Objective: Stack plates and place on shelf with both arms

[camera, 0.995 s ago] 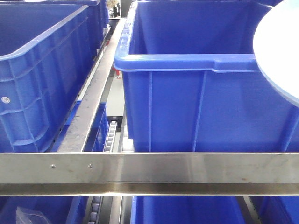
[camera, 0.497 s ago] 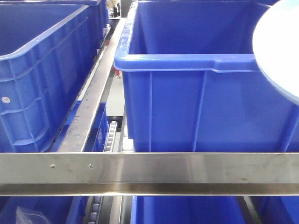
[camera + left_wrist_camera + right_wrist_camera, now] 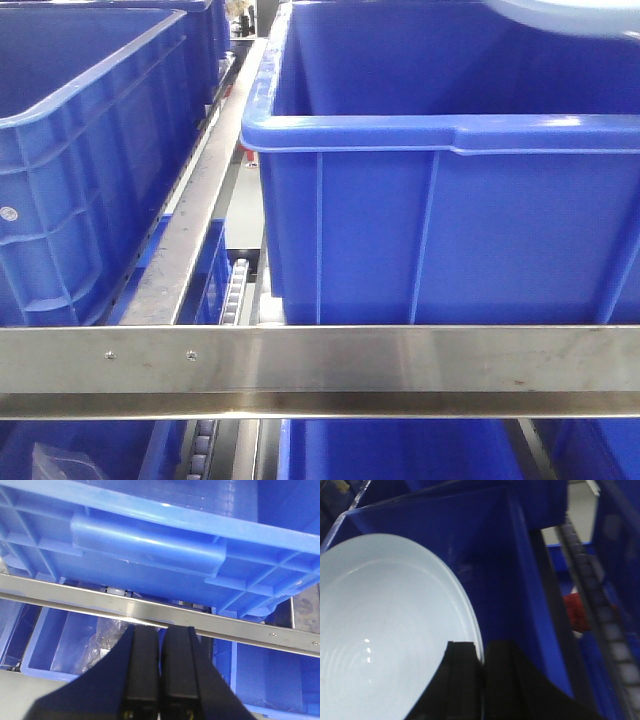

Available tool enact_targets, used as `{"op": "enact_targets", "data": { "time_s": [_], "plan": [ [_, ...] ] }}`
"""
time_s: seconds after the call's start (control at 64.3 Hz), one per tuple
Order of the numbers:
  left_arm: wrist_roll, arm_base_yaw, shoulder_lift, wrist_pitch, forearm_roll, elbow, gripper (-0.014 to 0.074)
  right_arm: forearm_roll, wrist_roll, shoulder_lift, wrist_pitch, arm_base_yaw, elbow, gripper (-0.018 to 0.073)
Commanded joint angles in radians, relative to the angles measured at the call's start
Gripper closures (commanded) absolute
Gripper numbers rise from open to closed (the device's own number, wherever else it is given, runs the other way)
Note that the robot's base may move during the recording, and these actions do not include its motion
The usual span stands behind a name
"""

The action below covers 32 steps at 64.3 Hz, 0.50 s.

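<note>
A pale blue-white glossy plate (image 3: 385, 630) fills the left of the right wrist view, hanging over the inside of a blue bin (image 3: 505, 570). My right gripper (image 3: 482, 647) is shut on the plate's right rim, one finger on each face. Only one plate surface shows; I cannot tell whether a second lies under it. In the front view just a sliver of the plate (image 3: 570, 12) shows at the top right, above the big blue bin (image 3: 440, 140). My left gripper (image 3: 161, 630) is shut and empty, below a steel shelf rail (image 3: 150, 607) and a blue bin (image 3: 150, 545).
A steel rail (image 3: 320, 360) crosses the front view under the bins. A second blue bin (image 3: 90, 150) stands at the left. Lower bins hold a clear plastic bag (image 3: 95, 640). A roller track (image 3: 590, 580) and something red (image 3: 576, 611) lie right of the bin.
The plate has moved from the right edge of the front view up to its top edge, so only a sliver shows now. The bins and rail have not moved.
</note>
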State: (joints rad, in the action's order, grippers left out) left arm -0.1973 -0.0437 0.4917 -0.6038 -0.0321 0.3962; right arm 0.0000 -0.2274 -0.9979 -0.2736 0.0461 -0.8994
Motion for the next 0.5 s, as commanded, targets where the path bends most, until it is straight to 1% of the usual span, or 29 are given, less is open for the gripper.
{"op": "enact_targets", "data": {
  "time_s": [0.0,0.016,0.031,0.062,0.078,0.093,0.124,0.187,0.28,0.358,0.435,0.451,0.482],
  "plan": [
    [-0.009,0.004,0.005,0.075,0.003,0.030,0.0510,0.007,-0.002,-0.108,0.088,0.035,-0.129,0.0271],
    [-0.009,0.004,0.005,0.075,0.003,0.030,0.0510,0.007,-0.002,-0.127,0.086,0.040,-0.144,0.0232],
    [-0.009,0.004,0.005,0.075,0.003,0.030,0.0510,0.007,-0.002,-0.154,0.082,0.049,-0.164,0.0174],
    [-0.009,0.004,0.005,0.075,0.003,0.030,0.0510,0.007,-0.002,-0.192,0.075,0.058,-0.187,0.0099],
    [-0.009,0.004,0.005,0.075,0.003,0.030,0.0510,0.007,-0.002,-0.199,0.072,0.061,-0.196,0.0083],
    [-0.009,0.004,0.005,0.075,0.003,0.030,0.0510,0.007,-0.002,-0.218,0.071,0.063,-0.208,0.0036],
    [-0.009,0.004,0.005,0.075,0.003,0.030,0.0510,0.007,-0.002,-0.238,0.070,0.065,-0.218,-0.0019],
    [-0.009,0.004,0.005,0.075,0.003,0.030,0.0510,0.000,-0.002,-0.258,0.070,0.065,-0.222,-0.0056],
    [-0.009,0.004,0.005,0.075,0.003,0.030,0.0510,-0.009,-0.002,-0.231,0.051,0.062,-0.203,-0.0044],
    [-0.009,0.004,0.005,0.075,0.003,0.030,0.0510,-0.010,-0.002,-0.164,0.045,0.062,-0.165,0.0011],
    [-0.009,0.004,0.005,0.075,0.003,0.030,0.0510,-0.011,-0.002,-0.049,0.059,0.062,-0.087,0.0128],
    [-0.009,0.004,0.005,0.075,0.003,0.030,0.0510,-0.011,-0.002,-0.026,0.062,0.062,-0.072,0.0157],
    [-0.009,0.004,0.005,0.075,0.003,0.030,0.0510,-0.011,-0.002,0.035,0.065,0.062,-0.029,0.0244]
  ]
}}
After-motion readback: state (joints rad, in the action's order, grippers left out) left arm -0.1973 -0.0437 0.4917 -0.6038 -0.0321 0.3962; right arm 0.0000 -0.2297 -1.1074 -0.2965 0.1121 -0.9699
